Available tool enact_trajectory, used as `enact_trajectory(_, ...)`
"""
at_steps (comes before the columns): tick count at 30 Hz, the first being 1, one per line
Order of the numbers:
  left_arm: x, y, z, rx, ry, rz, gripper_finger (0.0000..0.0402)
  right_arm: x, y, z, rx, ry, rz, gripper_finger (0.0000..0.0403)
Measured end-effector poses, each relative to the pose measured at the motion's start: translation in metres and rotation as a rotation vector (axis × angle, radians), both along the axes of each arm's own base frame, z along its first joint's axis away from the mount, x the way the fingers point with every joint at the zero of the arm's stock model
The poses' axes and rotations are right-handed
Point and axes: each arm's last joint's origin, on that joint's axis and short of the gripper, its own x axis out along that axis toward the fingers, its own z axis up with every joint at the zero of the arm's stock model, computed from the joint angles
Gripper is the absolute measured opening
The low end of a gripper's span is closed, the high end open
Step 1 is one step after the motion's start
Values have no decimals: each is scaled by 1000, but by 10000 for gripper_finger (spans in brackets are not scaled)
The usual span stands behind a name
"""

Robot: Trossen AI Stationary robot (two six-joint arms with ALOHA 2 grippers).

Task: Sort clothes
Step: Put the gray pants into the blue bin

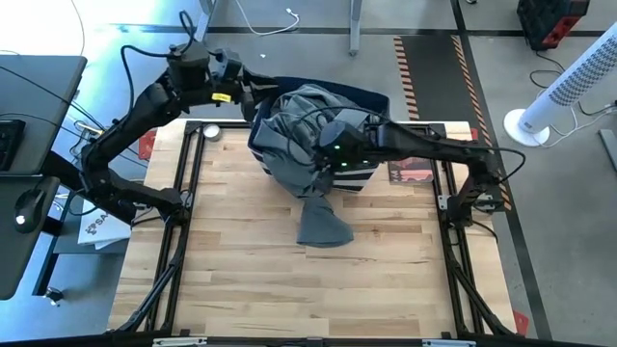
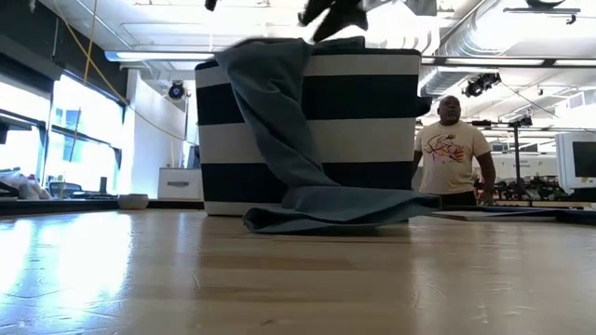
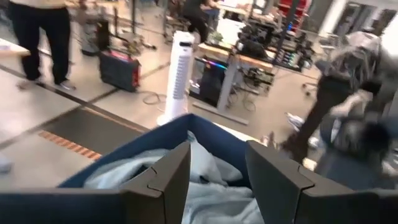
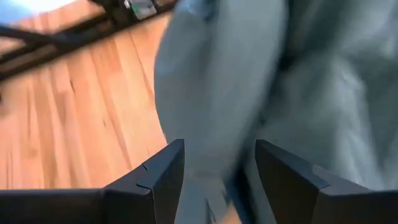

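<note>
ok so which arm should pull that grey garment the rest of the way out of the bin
Probably the right: its gripper is open directly over the grey garment draped from the striped bin onto the table. The left gripper, also open, sits at the bin's far rim.

A pale wooden plank bench (image 1: 289, 280) is sitting on a grey concrete floor (image 1: 569, 241) that is carrying orange-and-black hazard tape (image 1: 410, 72). A tall white tower fan (image 1: 569, 87) is standing beside the bench. Across the room, bright windows (image 2: 84, 140) are letting in daylight, long ceiling lights (image 2: 158, 56) are glowing, and a person in a white printed T-shirt (image 2: 450, 149) is standing.
</note>
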Motion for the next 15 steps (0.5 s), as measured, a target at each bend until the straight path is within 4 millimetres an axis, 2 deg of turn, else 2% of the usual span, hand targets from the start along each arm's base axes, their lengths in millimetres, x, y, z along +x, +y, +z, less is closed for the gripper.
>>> enact_trajectory(3, -1, 0, 3, 15, -17, 17, 147, 18, -10, -14, 26, -74, 7, 193)
enact_trajectory(6, -1, 0, 3, 14, -23, 17, 145, 28, -22, -23, 63, -123, 8, 193)
enact_trajectory(9, 0, 0, 3, 13, -26, 5, 142, 38, -34, -44, 146, -99, 19, 183)
enact_trajectory(12, -1, 0, 3, 13, -26, 2, 140, 47, -42, -65, 235, -57, 23, 137)
enact_trajectory(15, -4, -2, 6, 21, -39, 3, 138, 52, -48, -68, 246, -83, 23, 52)
